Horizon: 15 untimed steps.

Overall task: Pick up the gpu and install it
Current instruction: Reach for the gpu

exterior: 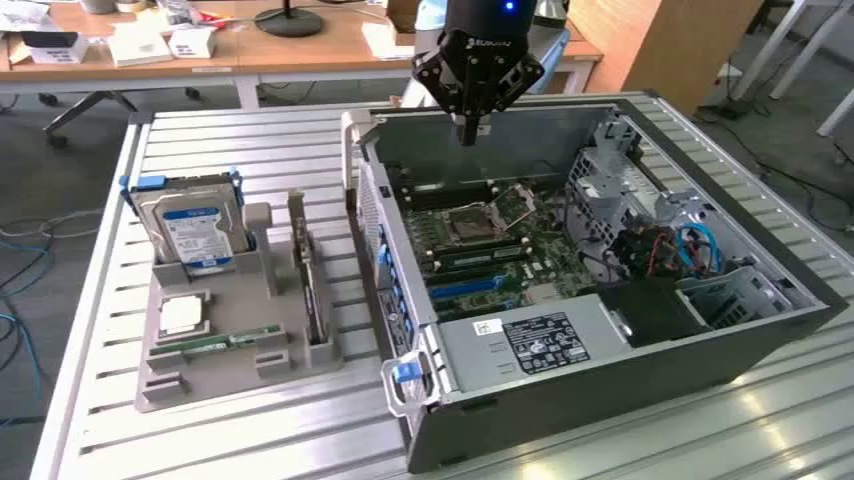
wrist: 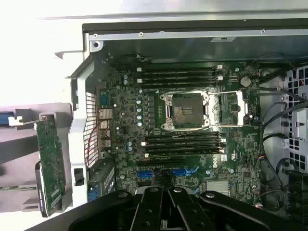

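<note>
Gripper [exterior: 467, 133]: clenched shut, nothing in its grip. We note it hanging tip-down over the open computer case [exterior: 747, 330], above the far end of the main board [exterior: 487, 250] and clear of it. In the wrist view its fingers [wrist: 148, 211] sit over one edge of the board. The processor socket [wrist: 185, 111] lies further out with its latch frame swung open, and there are rows of memory slots on either side.

Graphics card [exterior: 310, 285]: not picked up. It stands on edge in a slot of the grey holder [exterior: 240, 370] on the slatted table [exterior: 214, 140]. That puts it just beside the case wall on the exterior view's left, well apart from the gripper.

Same holder, further from the case:
- A hard drive [exterior: 194, 232] with a blue-and-white label stands upright at the far end.
- A processor chip [exterior: 183, 315] lies flat.
- A green memory stick [exterior: 214, 342] lies just nearer than the chip.

Inside the case we log a power supply [exterior: 534, 345] at the near corner and blue cables [exterior: 701, 250] toward the exterior view's right.

Beyond the table stands a wooden desk [exterior: 267, 50] with small boxes on it.
</note>
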Motion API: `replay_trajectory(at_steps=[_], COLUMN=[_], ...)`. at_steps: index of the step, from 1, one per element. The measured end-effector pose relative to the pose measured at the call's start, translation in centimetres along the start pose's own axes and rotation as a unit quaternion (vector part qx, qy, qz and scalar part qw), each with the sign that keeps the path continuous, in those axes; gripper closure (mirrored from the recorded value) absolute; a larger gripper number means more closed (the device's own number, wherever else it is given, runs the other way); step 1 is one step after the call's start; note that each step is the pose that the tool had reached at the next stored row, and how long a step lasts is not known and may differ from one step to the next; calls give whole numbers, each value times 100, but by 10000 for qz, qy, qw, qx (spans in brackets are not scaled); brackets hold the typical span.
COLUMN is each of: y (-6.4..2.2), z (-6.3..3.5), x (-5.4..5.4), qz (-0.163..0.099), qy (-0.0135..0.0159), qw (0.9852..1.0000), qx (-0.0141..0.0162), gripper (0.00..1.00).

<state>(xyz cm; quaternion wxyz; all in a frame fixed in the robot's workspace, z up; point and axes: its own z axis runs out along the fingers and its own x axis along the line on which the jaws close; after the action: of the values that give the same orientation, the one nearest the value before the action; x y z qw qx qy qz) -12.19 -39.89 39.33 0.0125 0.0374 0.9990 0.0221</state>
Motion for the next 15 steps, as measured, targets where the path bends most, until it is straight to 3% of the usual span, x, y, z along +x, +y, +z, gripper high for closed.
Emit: replay_trajectory(at_steps=[15], y=[-4], z=[-1], x=[48], qz=[0], qy=[0], qw=[10000], qx=[0], gripper=[89])
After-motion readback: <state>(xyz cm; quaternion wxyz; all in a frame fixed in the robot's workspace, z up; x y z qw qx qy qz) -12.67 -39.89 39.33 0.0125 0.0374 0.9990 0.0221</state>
